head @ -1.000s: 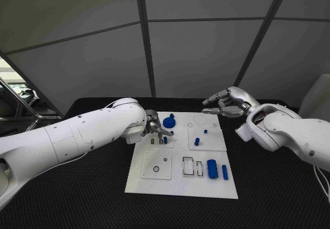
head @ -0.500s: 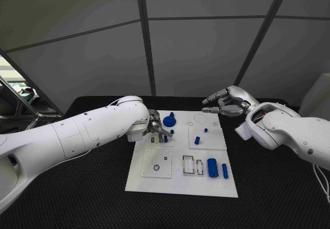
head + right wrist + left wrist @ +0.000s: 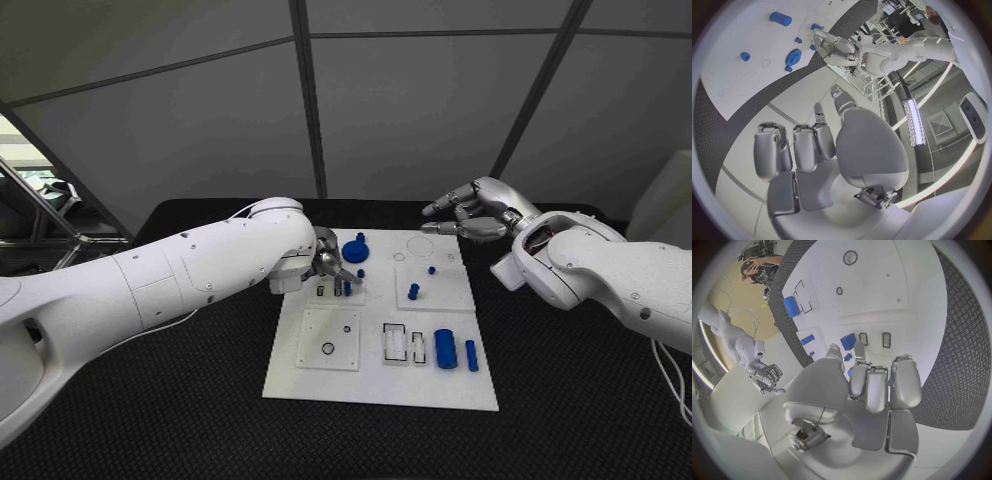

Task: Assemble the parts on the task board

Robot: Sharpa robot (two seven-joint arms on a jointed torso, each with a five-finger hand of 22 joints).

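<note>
Head view shows the left hand (image 3: 326,262) low over the far-left part of the task board (image 3: 378,385), its fingers (image 3: 340,276) pointing down beside a small blue part (image 3: 346,288) that stands near two dark slots; whether they touch it cannot be told. In the left wrist view those fingers (image 3: 878,385) lie side by side, slightly curled, with nothing plainly held. The right hand (image 3: 473,218) hovers past the board's far-right corner, its fingers (image 3: 437,208) loosely spread and holding nothing. A round blue part (image 3: 355,252) sits just beyond the left hand. A large blue cylinder (image 3: 444,348) and a slim blue bar (image 3: 470,355) lie side by side at the board's near right. The board rests on the black worktop (image 3: 173,420).
</note>
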